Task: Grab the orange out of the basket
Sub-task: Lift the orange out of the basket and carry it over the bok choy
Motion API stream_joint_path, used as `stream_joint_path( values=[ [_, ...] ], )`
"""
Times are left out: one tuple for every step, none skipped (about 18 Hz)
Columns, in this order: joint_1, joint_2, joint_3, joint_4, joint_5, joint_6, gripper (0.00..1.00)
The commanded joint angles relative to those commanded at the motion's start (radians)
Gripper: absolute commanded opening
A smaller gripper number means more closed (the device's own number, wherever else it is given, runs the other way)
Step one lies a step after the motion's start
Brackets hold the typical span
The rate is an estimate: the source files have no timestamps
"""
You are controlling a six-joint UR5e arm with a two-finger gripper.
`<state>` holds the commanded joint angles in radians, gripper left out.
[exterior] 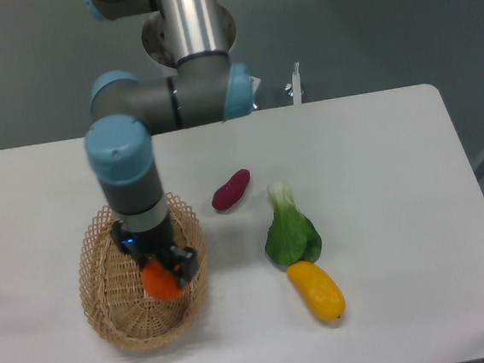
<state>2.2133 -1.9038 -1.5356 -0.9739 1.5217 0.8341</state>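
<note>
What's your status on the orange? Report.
Pincer shut on orange. Orange over basket, right side. Nothing in the way.

One orange [158, 282], one basket [109, 314], perhaps three other foods [292, 235]

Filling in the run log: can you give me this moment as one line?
phase: lifting | gripper: shut on orange | orange: held over basket | table: purple yam, greens, yellow fruit untouched
</note>
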Motion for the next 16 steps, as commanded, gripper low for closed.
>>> stream_joint_path(
  values=[
    [0.043, 0.009, 0.009, -0.021, -0.002, 0.064, 0.58],
    [0.087, 0.009, 0.006, -0.046, -0.005, 0.132, 0.58],
    [0.126, 0.017, 0.005, -0.074, -0.005, 0.199, 0.58],
    [0.152, 0.029, 0.003, -0.091, -0.005, 0.236, 0.58],
    [0.187, 0.038, 0.002, -0.118, -0.005, 0.291, 0.58],
    [0.209, 0.041, -0.001, -0.137, -0.005, 0.328, 0.58],
    [0.221, 0.048, -0.001, -0.159, -0.006, 0.359, 0.58],
    [0.230, 0.064, -0.003, -0.179, -0.006, 0.367, 0.58],
    [0.239, 0.074, -0.003, -0.199, -0.009, 0.378, 0.58],
    [0.240, 0.078, -0.001, -0.215, -0.009, 0.390, 0.58],
    [0.243, 0.084, -0.001, -0.219, -0.009, 0.395, 0.58],
    [0.246, 0.087, -0.001, -0.218, -0.009, 0.395, 0.58],
    [0.246, 0.088, -0.001, -0.216, -0.009, 0.393, 0.58],
    [0.246, 0.088, -0.001, -0.216, -0.011, 0.393, 0.58],
    [0.246, 0.088, 0.000, -0.216, -0.009, 0.393, 0.58],
    [0.246, 0.088, 0.002, -0.216, -0.009, 0.393, 0.58]
  ],
)
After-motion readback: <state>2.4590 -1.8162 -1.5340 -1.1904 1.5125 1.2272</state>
